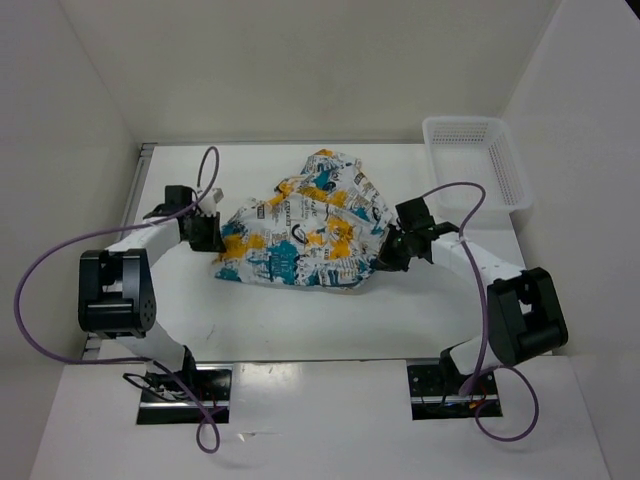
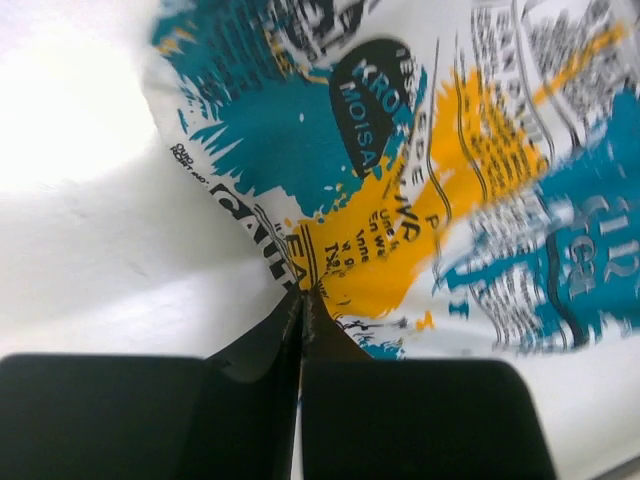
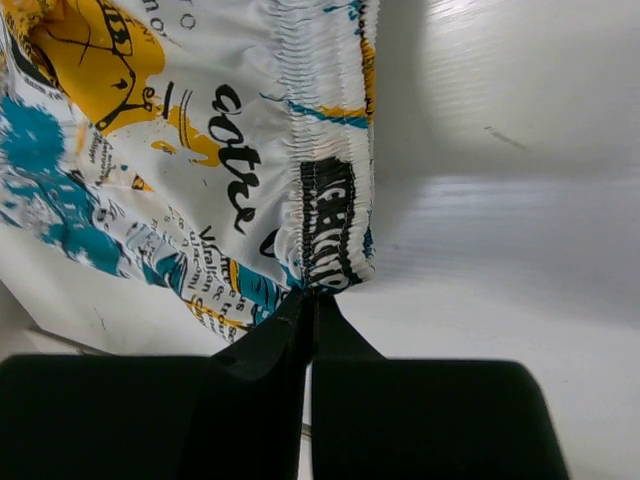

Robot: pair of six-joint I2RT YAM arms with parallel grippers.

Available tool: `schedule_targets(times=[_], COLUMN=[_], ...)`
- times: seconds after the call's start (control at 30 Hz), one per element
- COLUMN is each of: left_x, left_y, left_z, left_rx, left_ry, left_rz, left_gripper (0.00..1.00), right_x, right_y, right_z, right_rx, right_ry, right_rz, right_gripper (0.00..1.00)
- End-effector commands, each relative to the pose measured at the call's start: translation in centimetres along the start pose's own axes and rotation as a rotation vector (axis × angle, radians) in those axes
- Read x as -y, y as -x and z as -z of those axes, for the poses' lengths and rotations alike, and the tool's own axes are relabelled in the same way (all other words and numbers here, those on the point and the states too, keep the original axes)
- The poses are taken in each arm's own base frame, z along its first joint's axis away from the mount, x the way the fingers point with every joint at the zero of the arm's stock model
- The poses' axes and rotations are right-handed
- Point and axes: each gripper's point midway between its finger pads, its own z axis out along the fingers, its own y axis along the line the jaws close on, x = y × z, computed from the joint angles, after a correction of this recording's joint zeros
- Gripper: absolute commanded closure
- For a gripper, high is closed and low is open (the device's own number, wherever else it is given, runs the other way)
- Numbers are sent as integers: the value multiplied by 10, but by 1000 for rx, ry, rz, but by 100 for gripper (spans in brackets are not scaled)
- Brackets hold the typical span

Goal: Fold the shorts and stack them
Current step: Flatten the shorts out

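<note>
The shorts (image 1: pixel 300 225), white with teal, yellow and black newspaper print, lie loosely spread between my two grippers on the middle of the white table. My left gripper (image 1: pixel 208 232) is shut on the left edge of the shorts; in the left wrist view its black fingertips (image 2: pixel 303 292) pinch the printed fabric (image 2: pixel 420 180). My right gripper (image 1: pixel 385 255) is shut on the right edge; in the right wrist view its fingertips (image 3: pixel 312 295) pinch the gathered elastic waistband (image 3: pixel 325 200). Most of the cloth rests on or near the table.
A white plastic mesh basket (image 1: pixel 476 160) stands at the back right of the table (image 1: pixel 300 320). White walls enclose the table on the left, back and right. Purple cables loop from both arms.
</note>
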Motion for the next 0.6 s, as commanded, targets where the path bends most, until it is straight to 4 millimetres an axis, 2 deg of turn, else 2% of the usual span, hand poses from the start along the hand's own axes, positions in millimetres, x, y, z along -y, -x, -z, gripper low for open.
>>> schedule_targets(times=[0.0,0.07,0.13,0.23,0.27,0.33,0.37,0.4,0.43,0.47,0.5,0.53,0.57], left_x=[-8,-12,-19,-17,-16,-5,-5,0,6,11,16,25,29], left_y=[25,28,28,41,43,38,25,15,7,-5,-17,-47,-61], left_z=[5,4,6,29,36,53,57,61,74,75,74,71,67], left_rx=[32,25,31,94,106,110,93,85,104,100,100,79,76], left_ry=[14,18,27,40,37,23,26,15,12,-2,-22,-60,-84], left_rz=[-1,10,27,14,17,15,31,34,34,36,36,46,48], left_gripper=[100,97,75,35,18,10,7,7,7,8,21,31,41], right_x=[-33,-38,-34,-25,-23,-20,-20,-20,-19,-19,-21,-23,-26], right_y=[4,0,-1,-2,-3,-6,-6,-6,-4,-4,-3,-2,1], right_z=[5,-4,-10,-15,-16,-18,-18,-18,-18,-18,-16,-16,-15], right_rx=[28,1,-6,-3,-4,-10,-10,-10,-2,-2,4,10,16], right_ry=[69,59,38,6,5,-2,-2,-2,-9,-9,-2,4,11], right_rz=[13,12,-3,-8,-8,-10,-10,-10,-19,-19,-17,-15,-14], right_gripper=[100,100,100,100,100,100,100,100,100,100,100,100,100])
